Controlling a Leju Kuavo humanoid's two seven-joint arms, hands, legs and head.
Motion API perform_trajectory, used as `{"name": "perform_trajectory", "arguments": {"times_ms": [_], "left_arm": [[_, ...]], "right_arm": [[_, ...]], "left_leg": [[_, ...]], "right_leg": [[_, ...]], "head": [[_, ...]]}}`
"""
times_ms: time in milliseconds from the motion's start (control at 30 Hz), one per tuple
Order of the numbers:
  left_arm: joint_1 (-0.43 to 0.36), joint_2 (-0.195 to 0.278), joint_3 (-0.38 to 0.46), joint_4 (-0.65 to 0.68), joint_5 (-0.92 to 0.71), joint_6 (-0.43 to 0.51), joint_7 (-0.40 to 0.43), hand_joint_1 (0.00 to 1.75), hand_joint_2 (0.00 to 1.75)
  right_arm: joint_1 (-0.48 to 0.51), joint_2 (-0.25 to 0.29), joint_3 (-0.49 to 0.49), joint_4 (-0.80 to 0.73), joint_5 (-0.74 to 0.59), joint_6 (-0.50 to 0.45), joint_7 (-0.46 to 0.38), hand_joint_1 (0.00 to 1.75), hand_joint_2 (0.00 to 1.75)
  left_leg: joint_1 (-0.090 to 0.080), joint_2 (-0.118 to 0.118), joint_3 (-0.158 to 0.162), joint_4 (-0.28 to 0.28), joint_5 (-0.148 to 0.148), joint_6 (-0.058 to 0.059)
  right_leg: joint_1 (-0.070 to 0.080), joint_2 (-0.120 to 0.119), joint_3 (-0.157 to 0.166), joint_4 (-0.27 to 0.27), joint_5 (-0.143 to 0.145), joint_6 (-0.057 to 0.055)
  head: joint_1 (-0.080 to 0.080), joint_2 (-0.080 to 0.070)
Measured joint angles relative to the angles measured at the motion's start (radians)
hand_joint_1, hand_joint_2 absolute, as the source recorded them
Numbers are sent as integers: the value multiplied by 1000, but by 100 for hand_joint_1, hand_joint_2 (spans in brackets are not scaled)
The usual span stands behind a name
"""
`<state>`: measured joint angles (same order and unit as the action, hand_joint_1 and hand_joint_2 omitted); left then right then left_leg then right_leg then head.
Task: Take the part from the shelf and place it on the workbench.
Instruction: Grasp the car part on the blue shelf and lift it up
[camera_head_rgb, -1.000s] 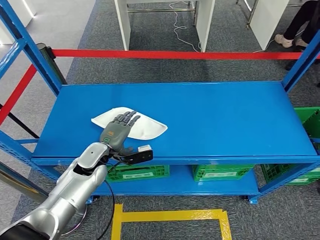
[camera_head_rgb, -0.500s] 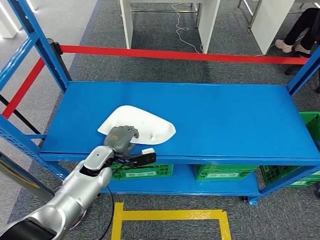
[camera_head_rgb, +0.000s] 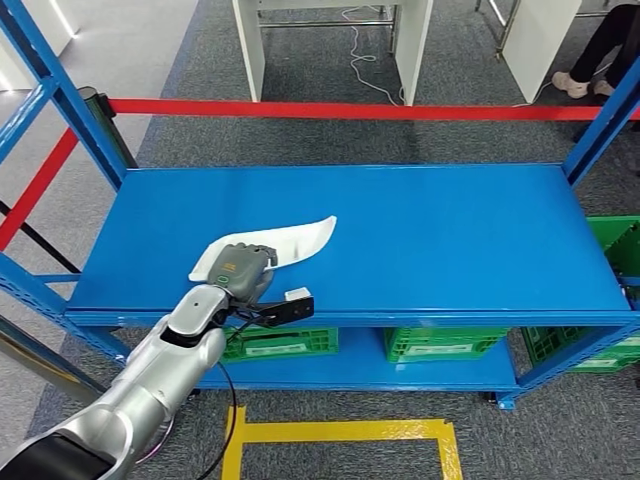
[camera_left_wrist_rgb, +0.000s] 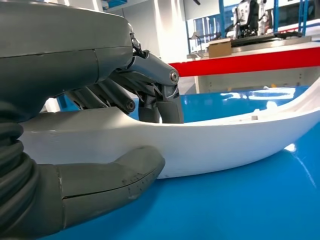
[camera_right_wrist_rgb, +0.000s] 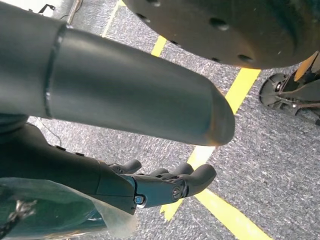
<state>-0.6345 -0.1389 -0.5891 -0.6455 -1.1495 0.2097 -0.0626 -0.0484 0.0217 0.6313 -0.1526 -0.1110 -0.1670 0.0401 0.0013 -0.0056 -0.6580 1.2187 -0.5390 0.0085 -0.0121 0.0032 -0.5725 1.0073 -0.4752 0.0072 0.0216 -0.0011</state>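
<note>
The white curved part (camera_head_rgb: 306, 238) lies on the left half of the blue shelf (camera_head_rgb: 453, 240), its near end raised off the board. My left hand (camera_head_rgb: 241, 268) grips that near end. In the left wrist view the thumb (camera_left_wrist_rgb: 113, 175) sits under the white part (camera_left_wrist_rgb: 226, 140) and the fingers (camera_left_wrist_rgb: 158, 95) press on top, while the part's far end tapers away over the shelf board (camera_left_wrist_rgb: 245, 210). My right hand (camera_right_wrist_rgb: 166, 185) hangs over the carpet with its fingers loosely extended and nothing in it.
Green crates (camera_head_rgb: 281, 345) (camera_head_rgb: 445, 345) stand on the lower shelf level, another crate (camera_head_rgb: 620, 240) at the right. Blue uprights (camera_head_rgb: 68, 100) frame the shelf. Red barrier tape (camera_head_rgb: 340, 108) runs behind it. A yellow floor marking (camera_head_rgb: 340, 430) lies in front. A person's legs (camera_head_rgb: 596, 50) show far right.
My left hand's fingers went from flat on the part to curled around it. The part has tipped up, showing narrower than before. The camera shifted slightly.
</note>
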Motion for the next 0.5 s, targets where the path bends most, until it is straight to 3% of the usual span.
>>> {"name": "perform_trajectory", "arguments": {"times_ms": [67, 100, 233, 300, 367, 400, 433, 467, 500], "left_arm": [[-1, -2, 3, 0, 1, 2, -9, 175, 175], [-1, -3, 4, 0, 3, 1, -16, 175, 175], [-1, -6, 10, -6, 34, -21, -59, 175, 175], [-3, -7, 16, -11, 58, -42, -84, 175, 175], [-3, -7, 23, -14, 80, -55, -102, 175, 175], [-1, -7, 27, -16, 94, -59, -110, 175, 175], [1, -7, 33, -20, 114, -60, -119, 175, 175], [5, -8, 42, -27, 146, -64, -131, 175, 175], [11, -11, 55, -40, 198, -75, -148, 175, 175]], "right_arm": [[-1, 2, 0, 0, -3, -1, -3, 0, 0], [-1, 3, 0, 0, -4, -1, -4, 0, 0], [-1, 4, 0, 0, -6, -2, -7, 0, 0], [-1, 3, 0, 0, -6, -2, -8, 0, 0], [0, 3, 0, 0, -7, -1, -8, 0, 0], [2, 3, 0, 0, -8, -1, -9, 0, 0], [3, 3, 0, 0, -9, -1, -10, 0, 0], [3, 3, 0, 0, -10, -2, -11, 0, 0], [3, 3, 0, 0, -12, -4, -12, 0, 0]], "left_leg": [[-5, 0, 63, -132, 53, 17], [-8, 0, 81, -175, 63, 22], [-6, 0, 91, -210, 69, 29], [-1, 2, 93, -220, 75, 34], [-1, 4, 92, -220, 75, 36], [-1, 4, 92, -219, 75, 36], [0, 4, 92, -219, 75, 36], [0, 4, 92, -217, 74, 35], [1, 2, 92, -215, 72, 33]], "right_leg": [[4, 1, 1, 0, 0, 2], [5, 1, -1, 0, 0, 5], [3, -2, -11, 4, -5, 25], [1, -2, -44, 70, -48, 34], [-1, -2, -104, 203, -110, 41], [-2, -2, -129, 257, -126, 45], [-4, -2, -138, 277, -124, 48], [-6, -3, -128, 257, -102, 50], [-8, -3, -100, 199, -67, 52]], "head": [[1, 0], [2, 0], [2, 0], [5, 0], [8, 0], [7, 0], [7, 0], [7, 0], [7, 0]]}}
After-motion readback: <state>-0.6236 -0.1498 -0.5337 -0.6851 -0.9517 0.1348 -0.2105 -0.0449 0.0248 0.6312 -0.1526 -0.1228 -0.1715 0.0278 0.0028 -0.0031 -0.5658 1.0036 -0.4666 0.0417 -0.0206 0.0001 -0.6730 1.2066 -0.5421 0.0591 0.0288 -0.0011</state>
